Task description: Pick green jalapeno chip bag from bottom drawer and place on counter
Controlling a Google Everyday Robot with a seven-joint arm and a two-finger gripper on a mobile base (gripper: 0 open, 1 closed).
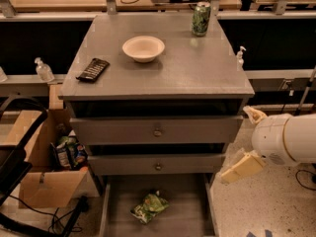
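At the grey cabinet, right flank: reach for the bag not yet begun.

Counter [197,70] carries a bowl [143,48], can [201,19] and remote [93,69], with its front right bare. Bottom drawer [187,201] stands open. Gripper [243,168] hangs right of the cabinet, well apart from the drawer and carrying nothing; it is fully open. Green jalapeno chip bag [149,206] lies flat on the drawer floor, left of centre. Best approach, I judge: swing in under the drawer front above, drop straight down, pinch the crumpled middle.
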